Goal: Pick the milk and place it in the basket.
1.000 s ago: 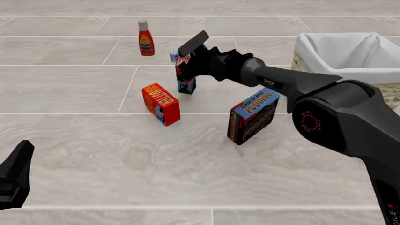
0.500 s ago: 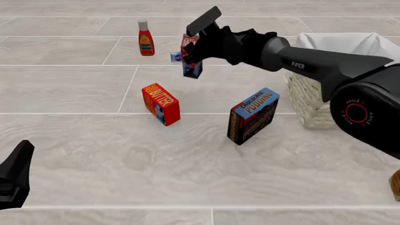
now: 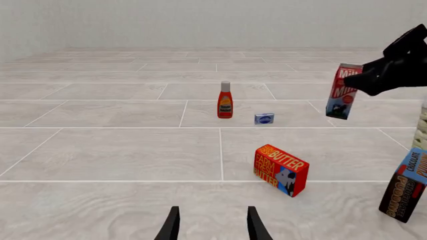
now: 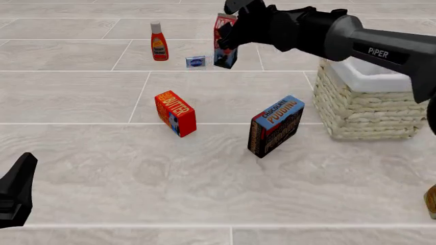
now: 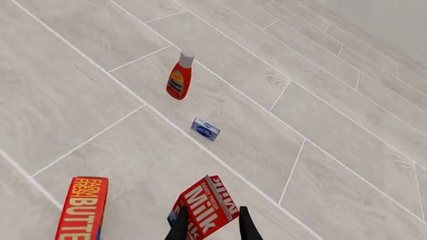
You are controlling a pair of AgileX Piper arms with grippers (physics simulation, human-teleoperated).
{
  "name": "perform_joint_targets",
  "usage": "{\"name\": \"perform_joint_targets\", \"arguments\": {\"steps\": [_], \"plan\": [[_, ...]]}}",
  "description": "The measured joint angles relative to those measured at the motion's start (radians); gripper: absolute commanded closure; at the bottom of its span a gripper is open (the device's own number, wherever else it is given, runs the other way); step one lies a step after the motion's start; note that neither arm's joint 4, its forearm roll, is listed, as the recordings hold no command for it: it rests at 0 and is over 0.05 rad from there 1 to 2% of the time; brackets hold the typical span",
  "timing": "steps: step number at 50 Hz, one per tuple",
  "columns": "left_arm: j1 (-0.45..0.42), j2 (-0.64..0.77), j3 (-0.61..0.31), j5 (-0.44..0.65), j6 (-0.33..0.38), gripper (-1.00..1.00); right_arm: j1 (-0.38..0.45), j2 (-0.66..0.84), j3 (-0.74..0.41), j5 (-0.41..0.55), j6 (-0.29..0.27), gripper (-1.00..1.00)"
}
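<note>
The milk (image 4: 224, 41) is a slim red carton with white lettering and a dark blue side. My right gripper (image 4: 230, 31) is shut on it and holds it high above the floor, left of the basket (image 4: 368, 104). The carton also shows in the right wrist view (image 5: 205, 206) between the fingers, and in the left wrist view (image 3: 343, 91). The basket is pale woven wicker with a white cloth lining; my right arm crosses over its top. My left gripper (image 3: 212, 226) is open and empty, low at the near left (image 4: 15, 191).
A red ketchup bottle (image 4: 159, 42) and a small blue packet (image 4: 195, 62) stand at the back. An orange-red butter box (image 4: 175, 113) and a chocolate pudding box (image 4: 275, 125) stand mid-floor, the pudding just left of the basket.
My right gripper has lifted the milk off the floor and carried it up and to the right, toward the basket. The left arm has not moved.
</note>
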Motion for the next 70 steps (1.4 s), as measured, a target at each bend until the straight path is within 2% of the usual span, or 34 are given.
{"name": "perform_joint_targets", "arguments": {"steps": [29,70], "plan": [[0.000,0.000,0.000,0.000,0.000,-1.00,-0.082,-0.184,0.144,-0.016,0.017,1.00],[0.000,0.000,0.000,0.000,0.000,-1.00,-0.300,-0.284,0.117,0.037,0.020,1.00]]}}
